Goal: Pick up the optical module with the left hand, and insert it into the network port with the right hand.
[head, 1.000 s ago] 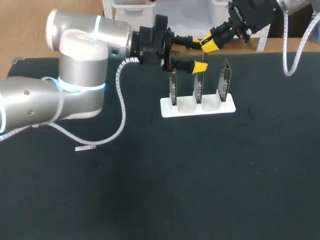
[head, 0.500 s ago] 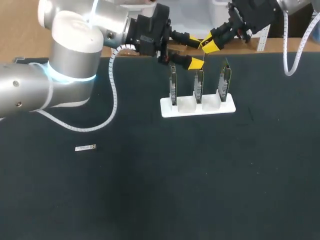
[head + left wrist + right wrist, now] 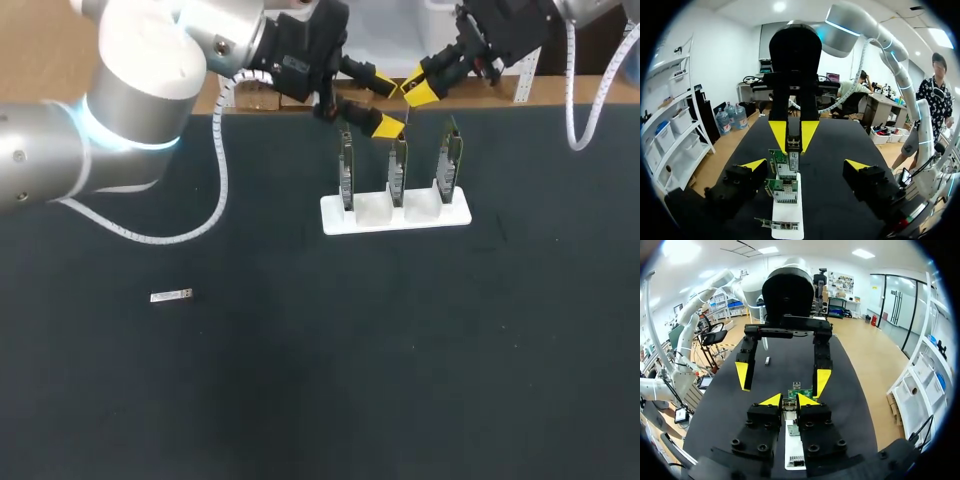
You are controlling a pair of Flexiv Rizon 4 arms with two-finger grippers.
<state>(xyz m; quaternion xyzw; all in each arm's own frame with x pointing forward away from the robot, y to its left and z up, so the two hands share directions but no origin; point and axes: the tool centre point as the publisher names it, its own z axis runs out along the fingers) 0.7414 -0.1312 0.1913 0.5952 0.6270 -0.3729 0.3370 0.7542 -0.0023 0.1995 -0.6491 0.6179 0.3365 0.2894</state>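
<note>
My right gripper (image 3: 418, 90) hangs over the table's far edge, shut on a small silver optical module (image 3: 788, 403) that shows between its yellow tips. In the left wrist view the same module (image 3: 793, 145) points down at the boards. A white holder (image 3: 395, 213) carries three upright green circuit boards (image 3: 397, 170) with network ports. My left gripper (image 3: 378, 100) hovers wide open just above and behind the left and middle boards, facing the right gripper (image 3: 793, 137), with nothing between its fingers. From the right wrist, the left gripper (image 3: 782, 377) spreads beyond the boards (image 3: 800, 391).
A small silver piece (image 3: 170, 296) lies flat on the black table at the left, far from both grippers; it also shows as a silver piece (image 3: 767, 360) in the right wrist view. A white cable loops from my left arm (image 3: 130, 110) onto the mat.
My left arm has lifted and swung back toward the far edge, its open gripper rising off the middle board. The right arm and its module have not moved.
</note>
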